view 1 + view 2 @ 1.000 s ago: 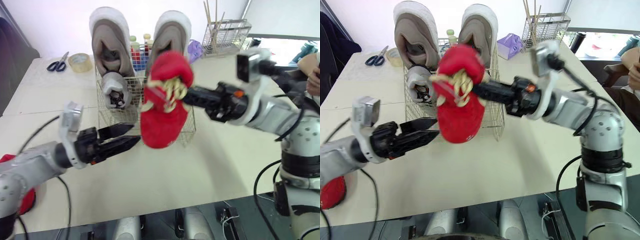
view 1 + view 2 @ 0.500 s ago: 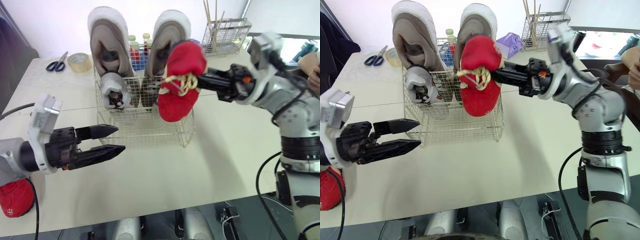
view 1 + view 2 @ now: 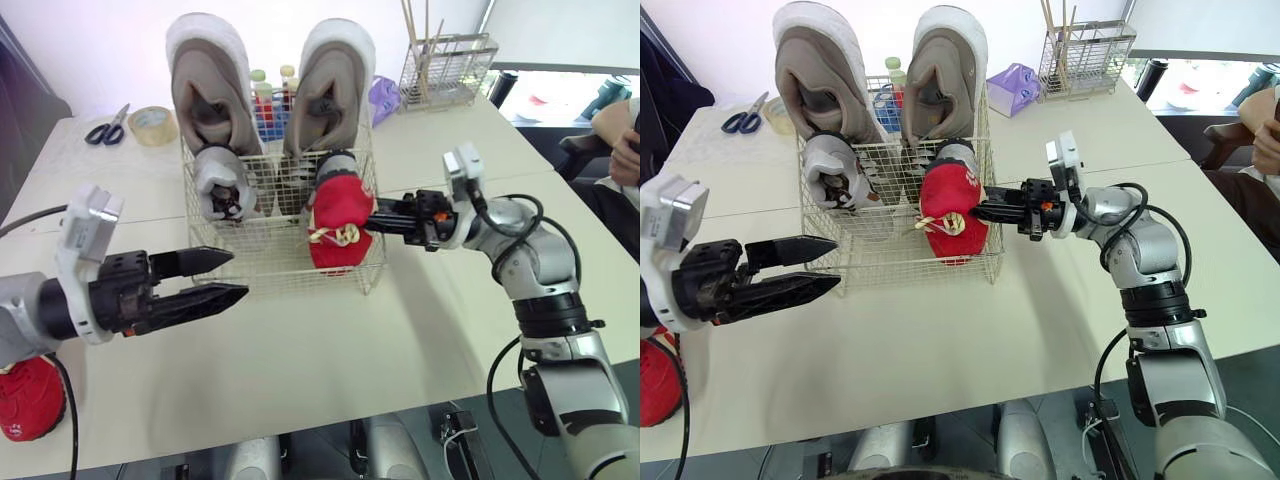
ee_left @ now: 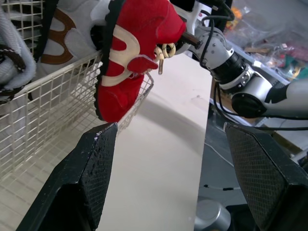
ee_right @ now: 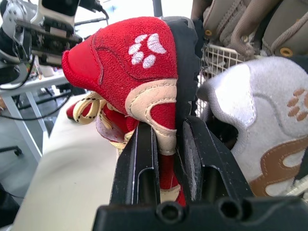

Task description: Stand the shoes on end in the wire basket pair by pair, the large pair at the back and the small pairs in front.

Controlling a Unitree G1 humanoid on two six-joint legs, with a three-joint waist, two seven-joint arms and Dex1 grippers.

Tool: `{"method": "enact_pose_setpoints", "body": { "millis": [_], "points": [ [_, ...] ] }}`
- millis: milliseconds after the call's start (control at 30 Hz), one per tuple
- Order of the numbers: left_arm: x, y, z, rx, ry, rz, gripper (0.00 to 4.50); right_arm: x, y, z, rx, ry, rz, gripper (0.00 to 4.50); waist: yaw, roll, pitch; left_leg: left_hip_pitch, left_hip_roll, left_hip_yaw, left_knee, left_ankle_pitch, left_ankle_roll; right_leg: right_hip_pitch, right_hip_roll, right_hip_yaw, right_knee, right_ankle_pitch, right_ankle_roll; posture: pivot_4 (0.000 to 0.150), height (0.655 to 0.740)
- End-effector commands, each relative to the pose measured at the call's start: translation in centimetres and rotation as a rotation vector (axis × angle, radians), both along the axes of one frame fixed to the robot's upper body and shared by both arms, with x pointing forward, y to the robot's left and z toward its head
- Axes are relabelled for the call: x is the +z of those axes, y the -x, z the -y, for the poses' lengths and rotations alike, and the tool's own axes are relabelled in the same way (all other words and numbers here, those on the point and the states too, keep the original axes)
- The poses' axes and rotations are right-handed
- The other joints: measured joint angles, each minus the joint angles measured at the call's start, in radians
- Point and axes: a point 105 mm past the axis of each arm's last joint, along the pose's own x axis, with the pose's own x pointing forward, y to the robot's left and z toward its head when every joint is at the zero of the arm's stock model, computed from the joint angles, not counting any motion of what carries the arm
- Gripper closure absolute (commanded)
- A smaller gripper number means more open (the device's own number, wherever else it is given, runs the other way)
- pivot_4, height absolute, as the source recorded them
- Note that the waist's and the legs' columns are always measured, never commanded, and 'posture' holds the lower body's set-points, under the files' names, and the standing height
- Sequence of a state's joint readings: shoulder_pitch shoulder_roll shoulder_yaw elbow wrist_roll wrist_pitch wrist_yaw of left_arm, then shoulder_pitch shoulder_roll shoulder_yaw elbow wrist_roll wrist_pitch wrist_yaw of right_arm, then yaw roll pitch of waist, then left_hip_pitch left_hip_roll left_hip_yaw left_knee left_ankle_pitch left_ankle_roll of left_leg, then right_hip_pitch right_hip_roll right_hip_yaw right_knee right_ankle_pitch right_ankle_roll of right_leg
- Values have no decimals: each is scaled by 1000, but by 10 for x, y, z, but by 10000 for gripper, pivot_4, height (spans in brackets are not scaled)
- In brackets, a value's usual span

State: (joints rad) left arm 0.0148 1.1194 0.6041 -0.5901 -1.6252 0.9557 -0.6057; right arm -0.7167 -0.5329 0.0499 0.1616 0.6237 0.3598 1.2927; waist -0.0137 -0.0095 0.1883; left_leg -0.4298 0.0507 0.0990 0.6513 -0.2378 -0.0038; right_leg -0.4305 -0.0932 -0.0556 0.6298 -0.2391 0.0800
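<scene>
At far left, the second red shoe (image 3: 28, 398) is lying outside the wire basket (image 3: 372, 268), waiting its turn. The left pincer (image 3: 238, 275) is hovering released over the tabletop (image 3: 330, 350) near the basket's front, probably standing by to steady it. Two large shoes (image 3: 208, 85) are standing on end along the back, leaving the front for small pairs such as the grey shoe (image 3: 222, 183). The right pincer (image 3: 378, 222) is grasping the first red shoe (image 3: 335, 235), holding it on end at the front right corner, seemingly inside the basket.
</scene>
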Motion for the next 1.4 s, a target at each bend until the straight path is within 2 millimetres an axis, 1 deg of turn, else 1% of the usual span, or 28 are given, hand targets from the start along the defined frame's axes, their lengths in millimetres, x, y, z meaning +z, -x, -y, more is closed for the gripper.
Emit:
{"method": "enact_pose_setpoints", "body": {
  "millis": [33,67,100,133,167,200,233,267,333,367,567,833,967,1033,1100,1233,1367,1400],
  "points": [
    [2,0,1,-1,0,9,8330,0,2,-2,26,4,38,42754,0,0,0,0,0,0,0,0,0,0,0,0,0,0,0,1500,7400],
    [1,0,0,1,-1,7,8330,-2,2,-2,27,8,37,42754,1,0,0,0,0,0,0,0,0,0,0,0,0,0,0,1500,7400],
    [0,0,0,3,-1,6,7909,-4,2,-2,32,15,31,32650,1,0,0,0,0,0,0,0,0,0,0,0,0,0,0,1500,7400],
    [0,0,0,4,-2,6,7909,-5,2,-2,35,19,28,30001,1,0,0,0,0,0,0,0,0,0,0,0,0,0,0,1500,7400],
    [-1,-1,-1,7,-2,5,7909,-6,1,-1,29,19,29,24454,0,0,0,0,0,0,0,0,-1,0,0,0,0,0,0,1500,7400],
    [-1,-1,-1,10,-3,4,7909,-6,1,-1,23,21,30,20521,0,0,0,0,0,0,0,0,-1,0,0,0,0,0,0,1500,7400],
    [-2,-2,-2,14,-5,4,7909,-7,0,0,18,26,31,13628,0,0,0,1,0,0,0,0,-1,0,0,0,0,0,0,1500,7400],
    [-2,-2,-3,16,-5,5,7909,-7,1,2,13,29,28,10395,-1,0,0,2,0,0,0,1,-1,1,0,0,0,0,0,1500,7400],
    [-3,-3,-3,18,-6,6,7909,-8,1,5,-8,37,31,1096,-2,0,0,3,0,0,0,1,-1,2,0,0,1,0,0,1500,7400],
    [-3,-3,-4,19,-6,7,7909,-9,2,7,-15,45,26,441,-1,0,0,3,0,0,0,1,-2,2,0,0,1,0,0,1500,7400],
    [-5,-5,-4,20,-4,8,7909,-9,7,14,-53,67,13,441,2,0,0,3,0,0,0,1,-2,2,0,0,1,0,0,1500,7400],
    [-8,-6,-8,33,-4,7,7909,3,21,23,-99,84,-3,441,1,0,0,3,0,0,-1,1,-2,2,0,0,1,0,0,1500,7400],
    [-9,-6,-11,48,-5,6,7909,16,26,27,-104,73,-14,441,1,0,0,3,0,0,-1,1,-2,2,0,0,0,0,0,1500,7400],
    [-9,-7,-12,53,-4,6,7909,19,27,26,-100,71,-13,441,1,0,0,3,0,0,-1,1,-2,2,0,0,0,0,0,1500,7400],
    [-10,-7,-12,53,-3,7,7909,19,28,24,-92,78,-12,441,1,0,0,3,0,0,-1,1,-2,2,0,0,0,0,-1,1500,7400],
    [-11,-7,-11,54,-2,10,7909,24,30,17,-70,81,13,441,1,0,0,3,0,0,-1,1,-2,2,0,0,0,0,-1,1500,7400],
    [-13,-6,-12,65,-11,7,7909,35,38,3,-36,111,22,441,0,0,0,3,0,0,-1,1,-2,1,0,0,0,0,0,1500,7400],
    [-13,-6,-13,70,-14,8,7909,37,42,-4,-25,125,31,441,0,0,0,3,0,0,-1,1,-2,1,0,0,0,0,-1,1500,7400]
  ]
}}
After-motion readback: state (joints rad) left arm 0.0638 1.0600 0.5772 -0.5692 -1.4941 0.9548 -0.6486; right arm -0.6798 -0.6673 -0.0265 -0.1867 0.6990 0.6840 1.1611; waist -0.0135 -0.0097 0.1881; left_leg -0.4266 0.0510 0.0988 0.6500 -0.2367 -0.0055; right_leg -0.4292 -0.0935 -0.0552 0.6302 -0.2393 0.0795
